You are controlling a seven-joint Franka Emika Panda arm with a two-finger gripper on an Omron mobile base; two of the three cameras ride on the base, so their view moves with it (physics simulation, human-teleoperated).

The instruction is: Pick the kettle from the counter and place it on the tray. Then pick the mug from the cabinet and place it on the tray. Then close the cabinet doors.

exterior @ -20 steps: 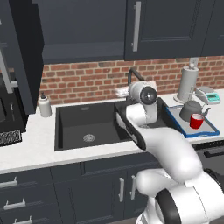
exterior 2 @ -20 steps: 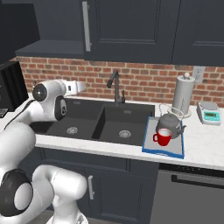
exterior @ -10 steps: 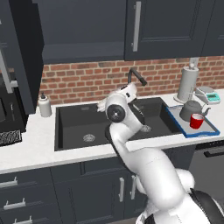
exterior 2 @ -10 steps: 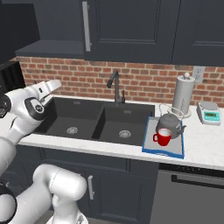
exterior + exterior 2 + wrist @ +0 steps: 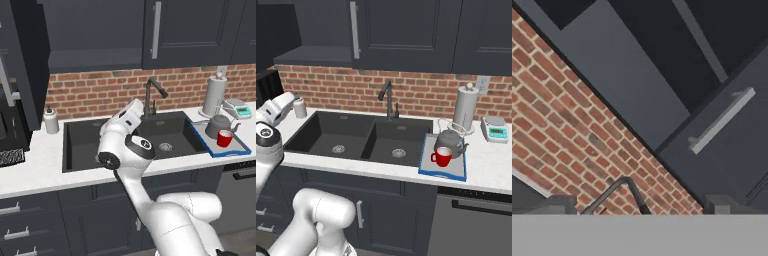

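The dark grey kettle point(image 5: 218, 125) point(image 5: 450, 142) and the red mug point(image 5: 224, 138) point(image 5: 442, 157) both stand on the blue-rimmed tray point(image 5: 238, 148) point(image 5: 455, 174), on the white counter point(image 5: 40, 170) right of the black sink. My gripper point(image 5: 136, 105) point(image 5: 291, 97) point(image 5: 642, 207) is far from them, raised over the left basin and tilted up toward the navy cabinet point(image 5: 95, 30) point(image 5: 321, 25). Its fingertips point(image 5: 562, 204) stand wide apart, open, with nothing between them. The left cabinet door point(image 5: 22, 60) point(image 5: 276, 30) hangs open. The right door's bar handle point(image 5: 156, 22) point(image 5: 354, 30) point(image 5: 722, 120) is in sight.
A curved black faucet point(image 5: 154, 92) point(image 5: 387, 97) point(image 5: 619, 187) rises behind the sink against the brick wall. A paper-towel roll point(image 5: 215, 95) point(image 5: 466, 107) and a small scale point(image 5: 236, 107) point(image 5: 496, 130) stand behind the tray. A soap bottle point(image 5: 50, 121) stands left of the sink.
The arm has swung left, from by the faucet to over the sink's left side. Kettle and mug have stayed on the tray.
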